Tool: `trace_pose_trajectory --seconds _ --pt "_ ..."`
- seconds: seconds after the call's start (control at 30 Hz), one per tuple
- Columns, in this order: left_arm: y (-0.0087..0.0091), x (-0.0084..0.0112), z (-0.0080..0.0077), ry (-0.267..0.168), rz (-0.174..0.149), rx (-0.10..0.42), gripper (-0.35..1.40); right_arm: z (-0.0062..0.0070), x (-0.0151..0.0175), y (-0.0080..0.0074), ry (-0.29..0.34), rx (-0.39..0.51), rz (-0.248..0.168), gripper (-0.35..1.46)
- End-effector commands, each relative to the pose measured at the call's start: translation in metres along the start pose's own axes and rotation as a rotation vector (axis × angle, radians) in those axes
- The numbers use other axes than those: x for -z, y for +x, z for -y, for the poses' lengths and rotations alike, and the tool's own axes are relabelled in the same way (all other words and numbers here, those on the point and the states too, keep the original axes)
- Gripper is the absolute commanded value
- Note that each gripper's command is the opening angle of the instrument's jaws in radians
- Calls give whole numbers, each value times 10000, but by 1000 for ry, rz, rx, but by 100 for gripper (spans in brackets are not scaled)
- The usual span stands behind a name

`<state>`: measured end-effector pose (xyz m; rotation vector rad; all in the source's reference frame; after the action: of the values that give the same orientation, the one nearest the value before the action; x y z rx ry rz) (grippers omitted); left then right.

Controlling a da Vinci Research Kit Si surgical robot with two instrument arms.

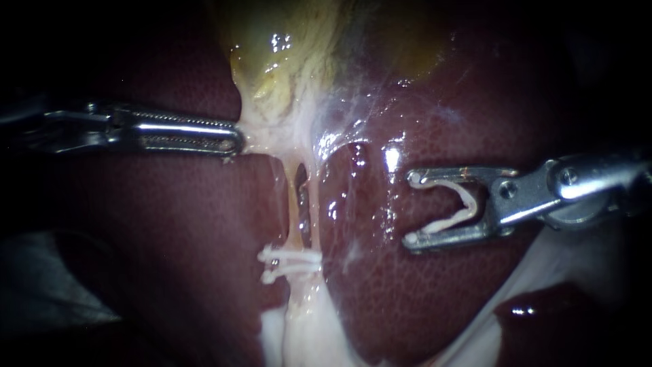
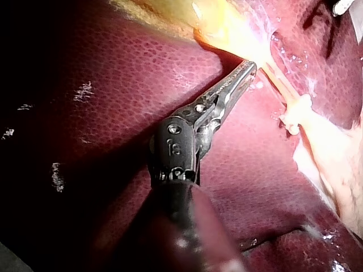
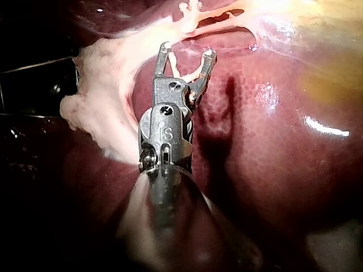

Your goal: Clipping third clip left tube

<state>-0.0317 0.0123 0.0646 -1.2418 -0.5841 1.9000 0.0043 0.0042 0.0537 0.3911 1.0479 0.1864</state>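
My left instrument (image 1: 234, 141) comes in from the left, its jaws shut on pale tissue at the narrow lower end of the yellowish gallbladder (image 1: 285, 61); the left wrist view shows the same grip (image 2: 249, 69). The pale left tube (image 1: 293, 204) runs down from there. Two white clips (image 1: 288, 261) sit across it lower down, also seen as clips (image 2: 295, 116). My right instrument (image 1: 413, 209) hovers over the liver to the right of the tubes. Its jaws stand wide apart, holding an open white clip (image 1: 462, 207) that faces the tubes. In the right wrist view this instrument (image 3: 186, 56) is short of the tubes.
Dark red liver (image 1: 421, 299) lies on both sides of the tubes. A second thin strand (image 1: 314, 197) runs just right of the left tube. Whitish fatty tissue (image 1: 299, 333) spreads below the clips, and a pale lump (image 3: 96, 107) lies beside my right instrument.
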Motion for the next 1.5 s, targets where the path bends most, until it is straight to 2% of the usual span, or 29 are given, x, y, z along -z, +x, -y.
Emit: trace_pose_trajectory --seconds 0.03,0.17,0.23,0.33,0.43,0.57,0.7,0.87,1.07,1.2,1.33,1.5 --pt "2 2 -1 -1 0 1 -35 0 0 0 0 0 0 50" --pt "14 19 -3 -7 3 8 -35 0 -1 0 3 0 -1 50" --pt "25 34 -5 2 4 13 -35 0 -2 1 5 0 -2 50" --pt "37 56 -9 7 -14 29 -35 1 -3 1 8 0 -3 50" --pt "43 69 -14 10 -23 28 -35 2 -9 4 21 0 -4 50" --pt "44 67 -19 13 -27 29 -35 5 -29 13 51 4 -23 50" --pt "43 65 -21 15 -28 29 -35 9 -60 22 77 -29 -41 50" --pt "44 64 -22 16 -28 29 -35 6 -101 30 96 -81 -91 50" --pt "44 63 -24 20 -30 24 -35 -9 -140 36 112 -106 -105 50" --pt "44 62 -24 18 -29 24 -35 -24 -157 33 105 -119 -130 50" --pt "44 62 -24 18 -29 24 -35 -39 -164 18 130 -147 -151 50" --pt "44 61 -25 19 -29 24 -35 -52 -169 -2 151 -166 -155 50"
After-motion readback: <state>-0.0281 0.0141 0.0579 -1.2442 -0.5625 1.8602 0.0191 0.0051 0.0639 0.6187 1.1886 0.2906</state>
